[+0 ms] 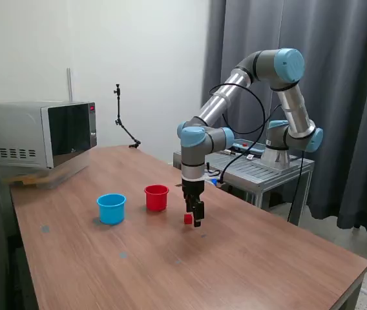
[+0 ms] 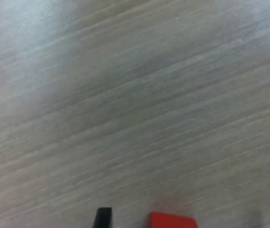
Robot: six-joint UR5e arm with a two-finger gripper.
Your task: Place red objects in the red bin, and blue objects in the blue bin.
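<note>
The little red cube [image 1: 188, 219] sits on the brown table [image 1: 248, 258], at about 4 o'clock from the red cup [image 1: 156, 197]. The blue cup [image 1: 112, 208] is at 9 o'clock from the red cup. The gripper [image 1: 196, 220] is down low around the cube, fingers apart. This looks like the grabbing step. Next it should squeeze, then lift.
</note>
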